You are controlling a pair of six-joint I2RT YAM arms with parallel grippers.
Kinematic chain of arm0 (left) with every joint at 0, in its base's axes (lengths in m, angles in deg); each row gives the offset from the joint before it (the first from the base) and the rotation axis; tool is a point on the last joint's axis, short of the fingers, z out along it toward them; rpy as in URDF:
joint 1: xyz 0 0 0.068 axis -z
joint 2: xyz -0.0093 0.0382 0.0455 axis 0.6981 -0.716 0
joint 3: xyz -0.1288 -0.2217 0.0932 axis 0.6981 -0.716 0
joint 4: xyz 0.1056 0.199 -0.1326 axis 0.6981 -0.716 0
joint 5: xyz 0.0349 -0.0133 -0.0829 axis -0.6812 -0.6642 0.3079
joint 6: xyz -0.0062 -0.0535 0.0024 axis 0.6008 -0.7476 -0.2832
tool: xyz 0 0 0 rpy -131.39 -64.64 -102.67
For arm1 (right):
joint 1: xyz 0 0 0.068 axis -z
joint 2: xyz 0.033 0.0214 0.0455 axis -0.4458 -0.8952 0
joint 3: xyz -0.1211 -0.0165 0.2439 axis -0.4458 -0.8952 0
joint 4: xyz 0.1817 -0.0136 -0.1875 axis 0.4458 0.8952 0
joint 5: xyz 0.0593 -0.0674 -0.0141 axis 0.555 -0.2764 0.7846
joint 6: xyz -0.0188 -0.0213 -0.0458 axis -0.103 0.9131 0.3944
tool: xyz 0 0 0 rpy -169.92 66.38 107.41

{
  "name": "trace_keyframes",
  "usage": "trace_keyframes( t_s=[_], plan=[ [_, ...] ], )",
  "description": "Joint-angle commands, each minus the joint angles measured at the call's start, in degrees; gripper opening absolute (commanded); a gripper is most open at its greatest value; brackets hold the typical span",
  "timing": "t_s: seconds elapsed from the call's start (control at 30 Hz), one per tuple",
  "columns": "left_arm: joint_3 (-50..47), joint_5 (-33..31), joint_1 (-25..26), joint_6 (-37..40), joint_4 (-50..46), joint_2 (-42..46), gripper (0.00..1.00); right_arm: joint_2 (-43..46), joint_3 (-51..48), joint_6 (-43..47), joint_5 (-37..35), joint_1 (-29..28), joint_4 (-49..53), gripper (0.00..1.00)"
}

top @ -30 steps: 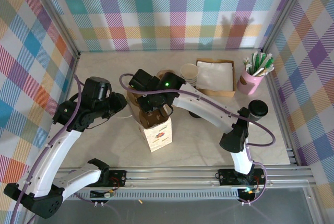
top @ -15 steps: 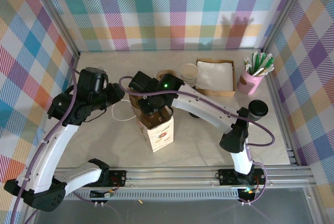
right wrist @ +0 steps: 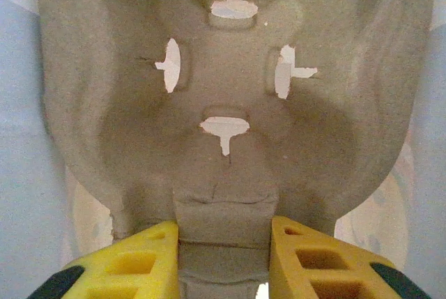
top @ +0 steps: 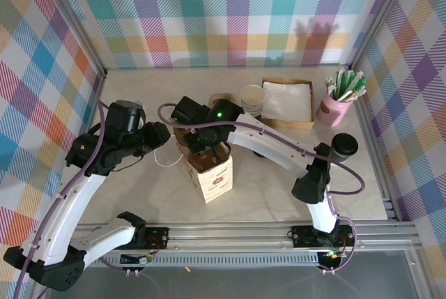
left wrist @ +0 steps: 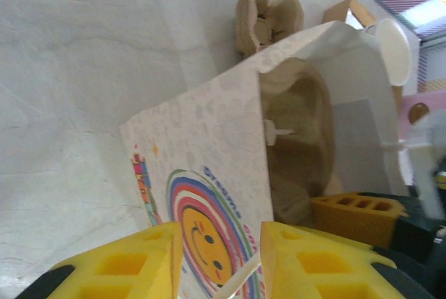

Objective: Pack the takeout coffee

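The takeout coffee [top: 344, 145], a dark cup under a black lid, stands at the table's right side, away from both grippers. A white printed paper bag [top: 211, 175] stands upright mid-table; its smiley print faces the left wrist camera [left wrist: 209, 243]. My right gripper [top: 203, 150] reaches into the bag's mouth, shut on the edge of a brown pulp cup carrier [right wrist: 230, 104] that sits inside the bag [left wrist: 296, 139]. My left gripper [top: 168, 137] hovers just left of the bag, and its jaws [left wrist: 219, 243] stand open, with a thin white handle strip crossing the gap.
At the back are a second pulp carrier [top: 221, 99], a stack of white-rimmed cups [top: 253, 96], a brown box of napkins [top: 287, 102] and a pink cup of sticks [top: 337, 101]. The bag's loose handle [top: 165, 162] sticks out in the air left of it.
My left jaws have widened and come off the bag's left edge; the arm swung back, then returned a little. The right gripper still holds the carrier inside the bag.
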Motion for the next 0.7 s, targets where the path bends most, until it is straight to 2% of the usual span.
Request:
trace_keyframes(
  t_s=[0.0,0.3,0.47,0.67],
  plan=[
    [-1.23,3.96,-0.40,-0.74,1.53,-0.21,0.35,-1.73,0.93,0.67,-0.57,-0.43,2.66,0.31],
    [6.07,-3.74,-0.46,-0.37,-5.41,1.97,0.35,-3.05,1.88,0.75,-0.31,-0.41,3.53,0.31],
    [7.49,1.19,-0.42,-2.65,-5.56,2.54,0.35,-3.43,1.86,0.69,-0.05,-0.42,3.56,0.31],
    [4.00,6.01,-0.24,-8.06,-2.53,4.82,0.34,-3.66,1.94,0.52,0.22,-0.43,3.53,0.31]
  ],
)
